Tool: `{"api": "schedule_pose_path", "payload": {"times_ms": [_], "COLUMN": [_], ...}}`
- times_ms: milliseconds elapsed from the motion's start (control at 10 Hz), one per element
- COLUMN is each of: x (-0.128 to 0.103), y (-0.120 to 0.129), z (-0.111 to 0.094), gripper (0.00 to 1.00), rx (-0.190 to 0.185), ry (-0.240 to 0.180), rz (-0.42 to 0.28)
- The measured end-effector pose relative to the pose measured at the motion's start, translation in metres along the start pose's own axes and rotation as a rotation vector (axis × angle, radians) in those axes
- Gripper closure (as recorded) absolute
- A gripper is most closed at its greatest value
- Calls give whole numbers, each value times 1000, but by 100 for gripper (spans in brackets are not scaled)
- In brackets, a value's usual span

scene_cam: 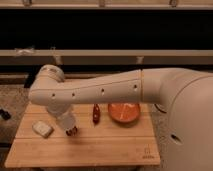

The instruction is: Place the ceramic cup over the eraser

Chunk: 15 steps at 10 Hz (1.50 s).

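The ceramic cup (65, 121) is a small whitish cup held under the wrist of my arm, at the left middle of the wooden table (100, 145). My gripper (63, 116) is shut on it and mostly hidden by the arm's wrist. The eraser (72, 132), a small dark block with a reddish-brown face, shows at the cup's lower right edge, partly covered by it. I cannot tell whether the cup touches the table.
A pale off-white rounded block (42, 129) lies left of the cup. A dark red oval object (95, 114) lies to its right. An orange bowl (124, 113) sits further right. My large arm spans the table's back.
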State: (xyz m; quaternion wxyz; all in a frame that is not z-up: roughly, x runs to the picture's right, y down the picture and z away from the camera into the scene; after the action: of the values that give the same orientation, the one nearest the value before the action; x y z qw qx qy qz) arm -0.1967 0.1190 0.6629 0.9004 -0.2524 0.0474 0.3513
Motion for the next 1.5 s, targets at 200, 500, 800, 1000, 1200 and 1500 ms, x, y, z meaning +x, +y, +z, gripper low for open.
{"api": "schedule_pose_path", "payload": {"times_ms": [200,500,800,1000,1200,1500], "x": [0,3,7,8,10,9], "y": [2,2,2,-2,-4,-3], "z": [14,46,68,70,67,60], "gripper": [78,48,26,26,26,26], "rx": [3,29,45,44,20,-23], "ry": [-15,61,215,228,216,163], "rz": [-18,-44,-70,-67,-56,-41]}}
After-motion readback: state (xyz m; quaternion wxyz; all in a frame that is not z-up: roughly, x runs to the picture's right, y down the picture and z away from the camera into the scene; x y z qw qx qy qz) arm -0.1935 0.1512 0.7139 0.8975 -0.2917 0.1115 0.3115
